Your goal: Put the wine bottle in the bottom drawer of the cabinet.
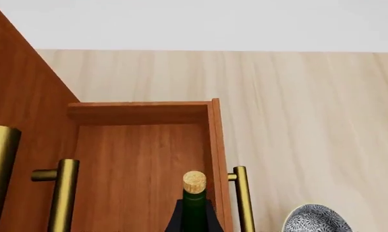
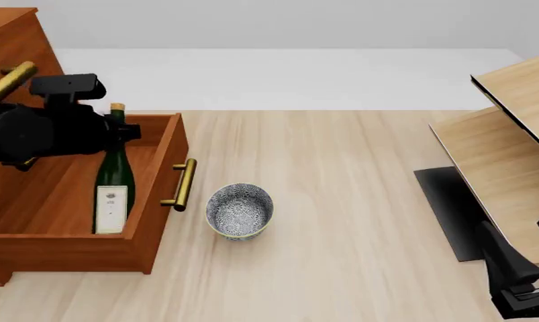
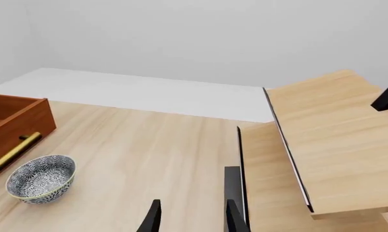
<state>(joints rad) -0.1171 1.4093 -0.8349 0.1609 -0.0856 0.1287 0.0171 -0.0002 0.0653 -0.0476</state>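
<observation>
The bottom drawer (image 2: 162, 194) of the cabinet (image 2: 9, 33) stands pulled out over the table (image 2: 359, 201), its brass bar handle (image 2: 185, 184) facing the patterned bowl (image 2: 239, 211), which sits just beside the drawer front. The wine bottle (image 2: 114, 181) is inside the open drawer, its white label toward the near end and its cork (image 1: 194, 181) toward the far end. The left gripper (image 2: 121, 131) is positioned at the bottle's neck; its fingers (image 1: 174, 220) appear as dark shapes flanking the green glass, closed against it. The right gripper (image 3: 190, 217) is at the table's opposite side, near the pale slanted panels (image 2: 511, 134), fingers parted and holding nothing.
</observation>
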